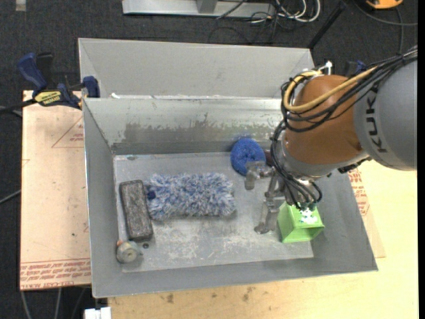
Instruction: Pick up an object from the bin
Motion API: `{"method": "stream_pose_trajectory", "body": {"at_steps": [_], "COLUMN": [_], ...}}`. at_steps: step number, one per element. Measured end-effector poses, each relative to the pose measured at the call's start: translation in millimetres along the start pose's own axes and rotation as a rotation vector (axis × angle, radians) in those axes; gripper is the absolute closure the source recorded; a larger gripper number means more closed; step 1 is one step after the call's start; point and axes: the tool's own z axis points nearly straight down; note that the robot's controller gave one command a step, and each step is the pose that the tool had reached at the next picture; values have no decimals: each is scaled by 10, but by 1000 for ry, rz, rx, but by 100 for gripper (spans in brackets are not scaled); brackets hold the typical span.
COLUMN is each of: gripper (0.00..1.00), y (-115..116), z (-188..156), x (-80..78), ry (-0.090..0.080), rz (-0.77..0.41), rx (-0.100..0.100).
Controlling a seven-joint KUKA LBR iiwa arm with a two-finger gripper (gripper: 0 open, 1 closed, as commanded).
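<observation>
The arm is occupying the right side of the bin, with its orange wrist cover sitting above the right rear part of the floor. The gripper is hanging below that cover, low over the bare grey floor in the right half of the bin. From this angle it cannot be told whether the gripper is set wide or narrow.

A small green box is lying just beside the gripper on its right, near the front right corner. A blue fuzzy ball is resting near the rear wall, just behind and left of the gripper. A long blue-and-white fluffy duster is lying across the middle of the floor, apart from the gripper. A grey block is touching the duster's left end, and a small round piece is sitting just in front of the block.
</observation>
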Motion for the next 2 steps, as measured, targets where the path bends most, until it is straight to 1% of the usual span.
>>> {"method": "stream_pose_trajectory", "body": {"at_steps": [1,2], "gripper": [0,0], "y": [319,448], "z": [341,644], "x": [-223,-522], "ry": [3,2], "rz": [-132,-268], "rx": [-6,-3]}}
